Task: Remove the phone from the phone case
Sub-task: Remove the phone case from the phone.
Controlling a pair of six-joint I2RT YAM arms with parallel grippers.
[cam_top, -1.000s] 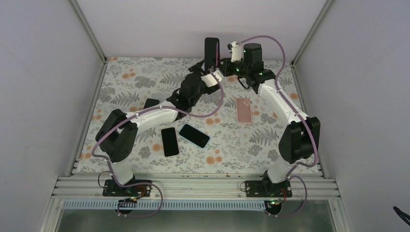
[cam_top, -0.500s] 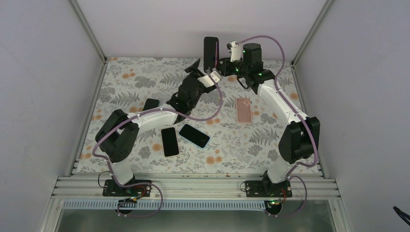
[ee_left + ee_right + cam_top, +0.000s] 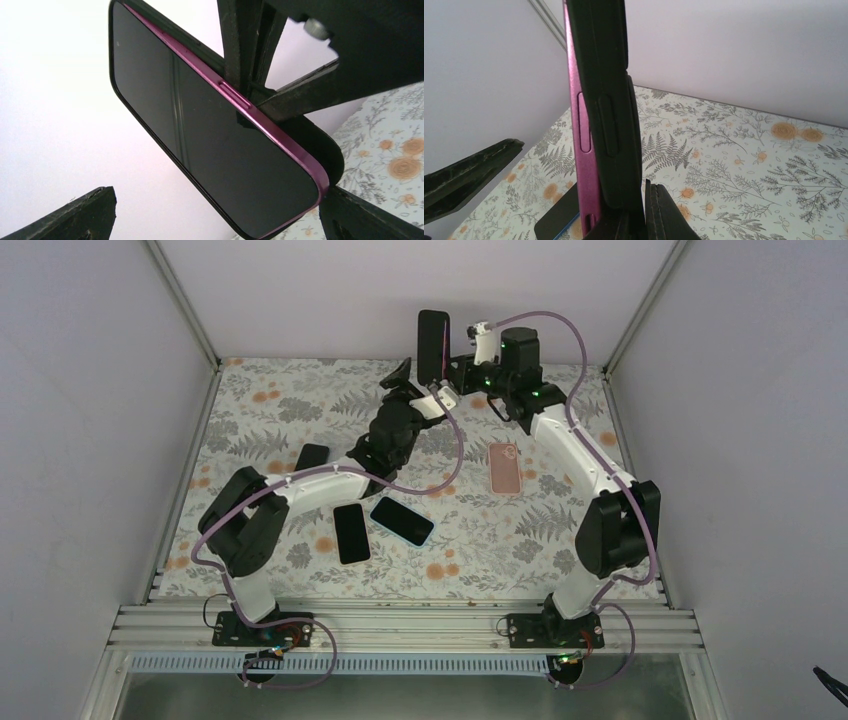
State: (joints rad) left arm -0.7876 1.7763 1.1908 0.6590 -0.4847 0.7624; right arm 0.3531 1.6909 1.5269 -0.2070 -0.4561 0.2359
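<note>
**A:** Nearest first: the left gripper [image 3: 415, 388] is seen spread wide, with nothing in it. Its fingers [image 3: 75, 217] are set either side of the phone [image 3: 200, 145], and no contact is made.

**B:** The phone is raised over the far end of the table, upright, with its screen turned to the left wrist. It sits in the phone case [image 3: 614, 100], and the case is clenched hard by the right gripper [image 3: 455, 370].

**A:** A magenta edge is shown standing proud of the black shell along one long side. That side is judged to be partly freed already.

**B:** Then the open fingers should be closed on that magenta frame alone, never on the shell. The pull is best made squarely away from the case, and slowly.

**A:** And the far clamp should not be loosened meanwhile. The glass looks slick, so a drop from that height is the risk to be guarded against.

**B:** Now the surface. A metal rail [image 3: 400, 625] is bolted along the near edge, and a floral cloth [image 3: 260, 420] is spread beyond it.

**A:** A black handset [image 3: 350, 533] and a blue-edged handset [image 3: 402, 521] are laid flat just beside each other mid-table. A pink item [image 3: 505, 467] lies farther right, and whether it is a phone or a bare case cannot be told.

**B:** Beyond that, plain pale walls [image 3: 90, 390] are seen on three sides, with aluminium posts [image 3: 185, 300] at the far corners.
</note>
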